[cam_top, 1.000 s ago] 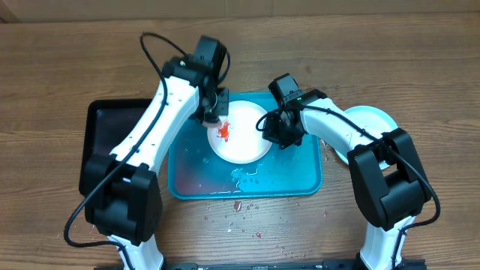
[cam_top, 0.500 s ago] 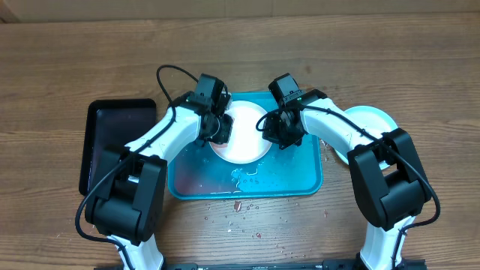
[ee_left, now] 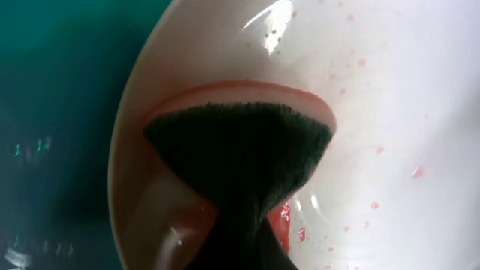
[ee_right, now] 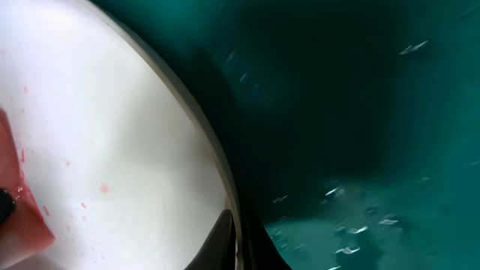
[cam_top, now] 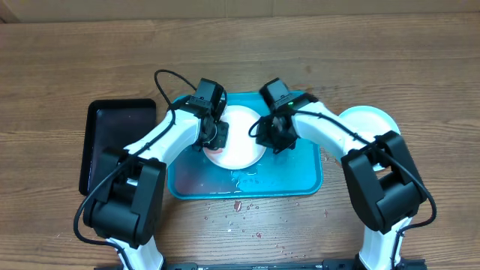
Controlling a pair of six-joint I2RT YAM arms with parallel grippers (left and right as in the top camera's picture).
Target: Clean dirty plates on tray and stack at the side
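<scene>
A white plate [cam_top: 241, 129] with red sauce lies on the turquoise tray [cam_top: 292, 178]. My left gripper [cam_top: 216, 138] is shut on a dark sponge [ee_left: 240, 150] and presses it on the plate's left part, where red sauce [ee_left: 279, 223] smears around it. My right gripper [cam_top: 266, 136] is shut on the plate's right rim; the rim passes between its fingers [ee_right: 236, 244] in the right wrist view. The plate [ee_right: 112, 135] shows small red specks there. Another plate [cam_top: 371, 118] lies on the table right of the tray. A third plate is not in view.
A narrow black tray [cam_top: 112, 142] lies left of the turquoise tray. Wet streaks lie on the tray floor [ee_right: 360, 225]. Small red crumbs [cam_top: 240, 214] are scattered on the wooden table in front of the tray.
My left gripper came down from the plate's upper left onto its left part and now covers the red smear with the sponge. My right gripper shifted slightly left, still on the rim.
</scene>
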